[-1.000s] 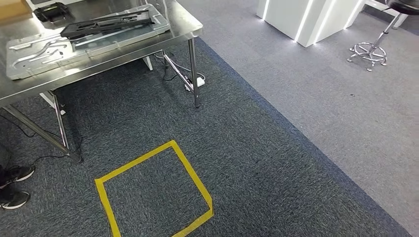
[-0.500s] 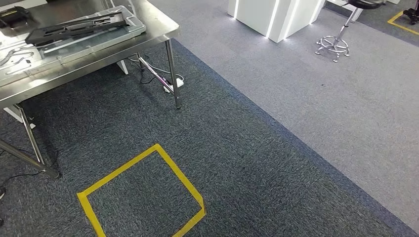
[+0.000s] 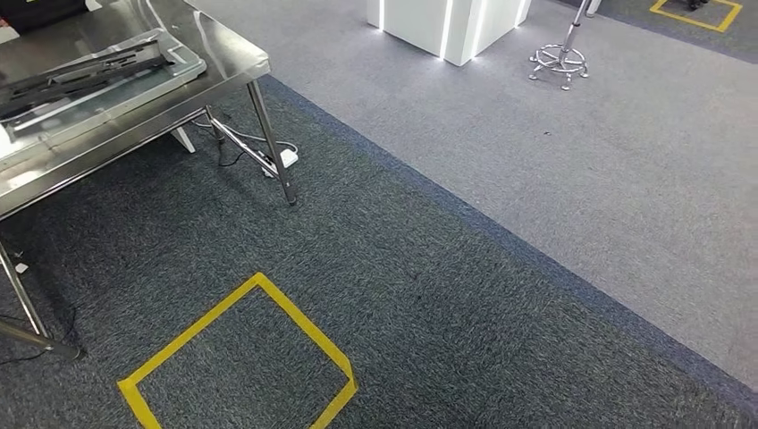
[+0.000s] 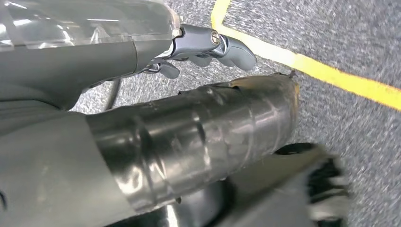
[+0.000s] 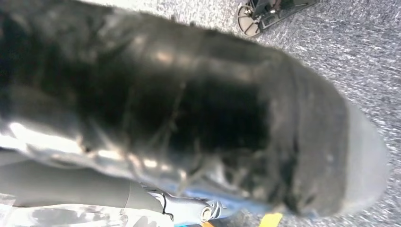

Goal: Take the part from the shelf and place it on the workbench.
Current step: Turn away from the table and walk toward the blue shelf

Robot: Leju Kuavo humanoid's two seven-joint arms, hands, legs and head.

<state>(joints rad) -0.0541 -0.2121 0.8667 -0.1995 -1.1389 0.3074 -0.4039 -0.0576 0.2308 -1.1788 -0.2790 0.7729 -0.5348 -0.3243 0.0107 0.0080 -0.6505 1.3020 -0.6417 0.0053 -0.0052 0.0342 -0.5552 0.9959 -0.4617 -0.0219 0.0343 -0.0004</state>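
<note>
**Part on the steel worktop, hands hanging low**

Part (image 3: 85, 71): we see a long, flat black piece lying on a shallow clear plastic tray (image 3: 179, 76) at the upper left of the head view. The tray sits on a stainless steel worktop (image 3: 234, 55) with thin metal legs. Under the worktop, cables and a white power strip (image 3: 284, 159) lie on the dark carpet.

A square outlined in yellow tape (image 3: 259, 284) marks the dark carpet near the lower left. A lighter grey carpet runs diagonally across the right side. Far off stand a white lit pedestal (image 3: 447, 22) and the chrome base of a stool (image 3: 559, 63).

In the left wrist view, our left hand (image 4: 208, 45) hangs above the carpet, fingers loosely curled and holding nothing. In the right wrist view, our right hand (image 5: 189, 208) is barely visible; we cannot tell how its fingers lie.
</note>
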